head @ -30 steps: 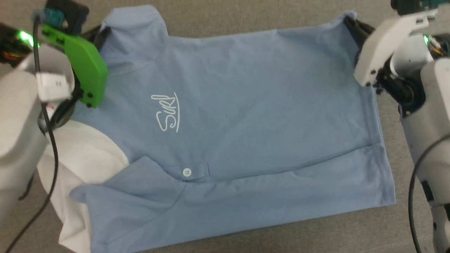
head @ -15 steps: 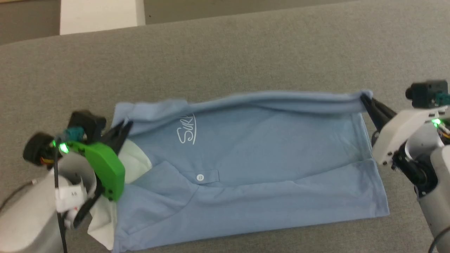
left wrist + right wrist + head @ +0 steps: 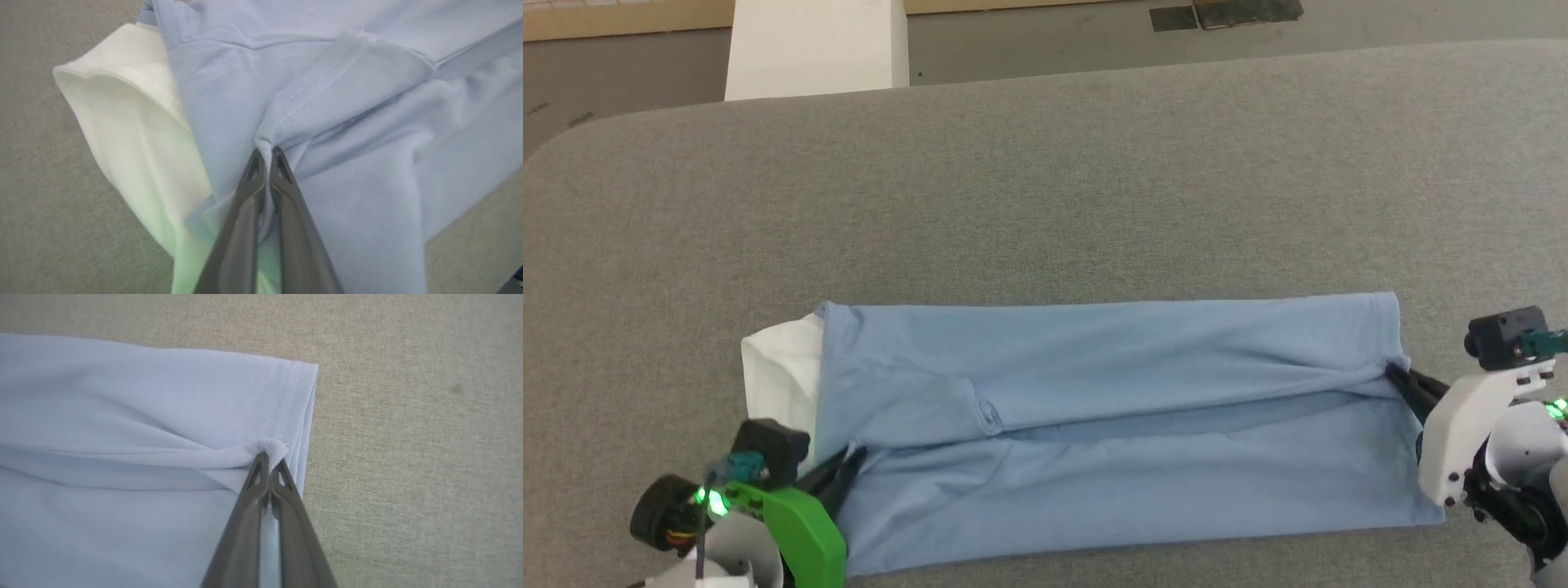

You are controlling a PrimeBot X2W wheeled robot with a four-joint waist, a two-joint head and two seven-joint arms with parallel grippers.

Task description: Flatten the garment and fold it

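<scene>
The garment [image 3: 1111, 425], doubled into a long band, is laid along the near edge of the worktop [image 3: 1045, 180], its two ends pinched by the closed left gripper [image 3: 265, 150] and closed right gripper [image 3: 268, 455]. Should either be withdrawn before release, the upper layer could be dragged askew and the fold spoiled.

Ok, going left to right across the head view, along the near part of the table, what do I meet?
left gripper, shut on the cloth's left end → garment, lying in a long band → right gripper, shut on its right edge
</scene>
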